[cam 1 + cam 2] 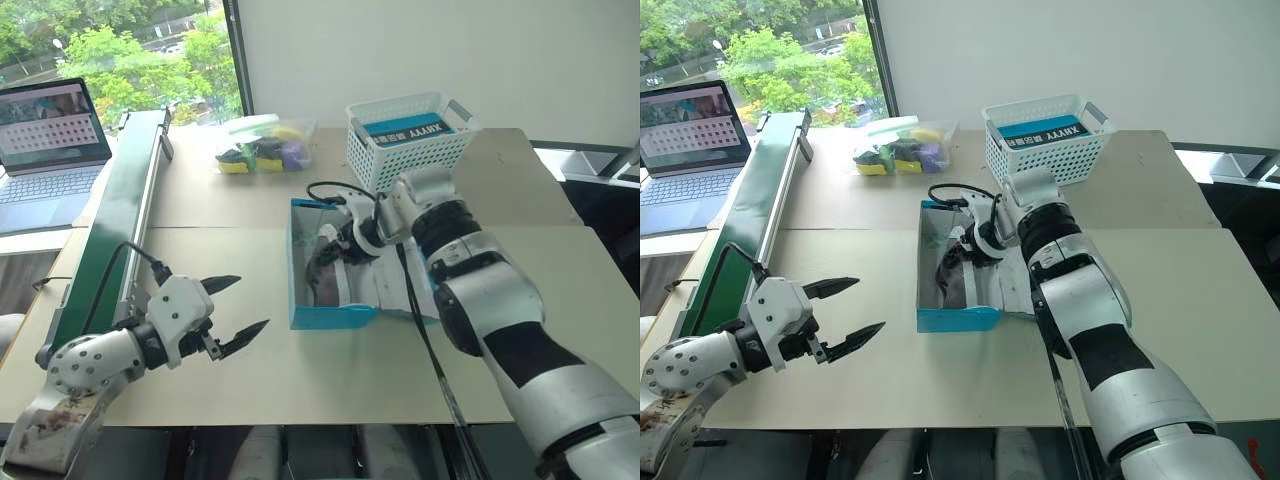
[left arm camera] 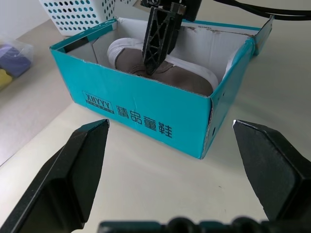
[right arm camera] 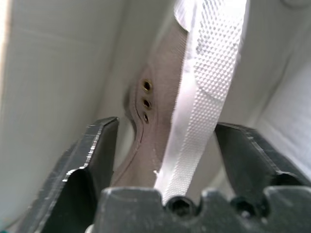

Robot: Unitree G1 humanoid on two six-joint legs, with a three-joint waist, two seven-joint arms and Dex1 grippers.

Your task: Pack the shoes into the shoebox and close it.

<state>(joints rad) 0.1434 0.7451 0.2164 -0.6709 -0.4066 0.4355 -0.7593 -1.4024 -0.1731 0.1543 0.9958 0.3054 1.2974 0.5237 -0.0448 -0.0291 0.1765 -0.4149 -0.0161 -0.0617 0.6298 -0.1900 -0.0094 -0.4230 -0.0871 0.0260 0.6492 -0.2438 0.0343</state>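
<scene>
The blue shoebox [image 1: 335, 318] stands open in the middle of the table, its lid folded out flat to the right under my right arm. A grey-taupe shoe [image 2: 182, 80] with a pale sole lies inside it. My right gripper [image 1: 335, 250] reaches down into the box from the right. It is open, its fingers [image 3: 95, 145] standing either side of the shoe's upper and sole edge. To the left of the box my left gripper [image 1: 253, 302] hovers low over the table, open and empty, pointing at the box's long side [image 2: 141, 116].
A white lattice basket [image 1: 410, 140] holding a blue box stands behind the shoebox. A clear bag of coloured items [image 1: 262, 150] lies at the back. A long green rail [image 1: 110, 230] and a laptop [image 1: 50, 150] are at the left. A black cable [image 1: 430, 350] crosses the table.
</scene>
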